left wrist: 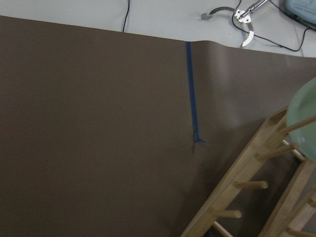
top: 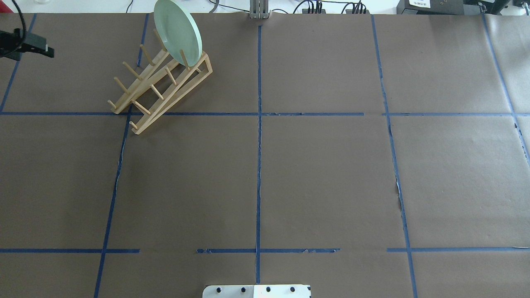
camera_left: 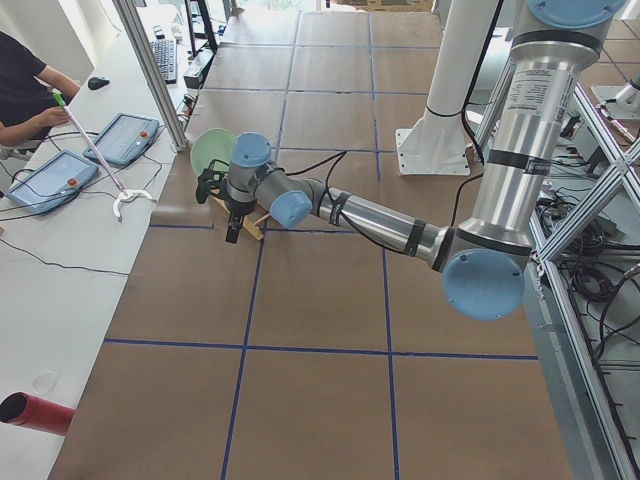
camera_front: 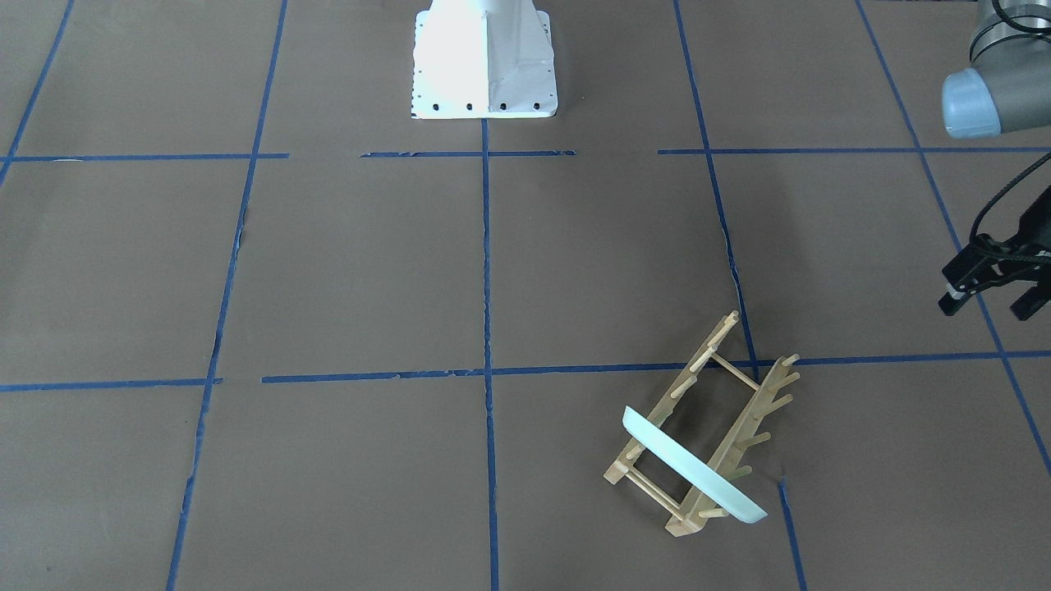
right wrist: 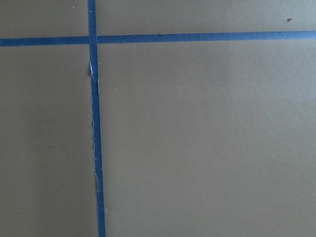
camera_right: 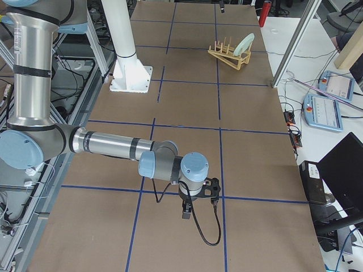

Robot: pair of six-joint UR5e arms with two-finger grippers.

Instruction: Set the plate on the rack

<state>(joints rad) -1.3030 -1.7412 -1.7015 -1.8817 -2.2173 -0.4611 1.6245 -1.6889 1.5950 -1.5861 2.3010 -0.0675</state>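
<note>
The pale mint-green plate (camera_front: pixel 691 469) stands on edge between the pegs at one end of the wooden rack (camera_front: pixel 743 423), leaning a little. Both also show in the overhead view, the plate (top: pixel 177 31) on the rack (top: pixel 165 85) at the far left of the table, and partly in the left wrist view, the plate (left wrist: pixel 305 123) and the rack (left wrist: pixel 247 170). My left gripper (camera_front: pixel 992 305) hangs open and empty, apart from the rack, to its side; it shows in the overhead view (top: pixel 41 49) at the left edge. My right gripper (camera_right: pixel 198 208) shows only in the exterior right view, low over bare paper; it is open and empty.
The white robot base (camera_front: pixel 484 66) stands at the table's middle near edge. Brown paper with blue tape lines (top: pixel 258 124) covers the table. Beyond the far edge lie a metal grabber tool (left wrist: pixel 242 15) and tablets (camera_left: pixel 125 135), with an operator (camera_left: pixel 25 85) seated there. A red cylinder (camera_left: pixel 35 412) lies nearby.
</note>
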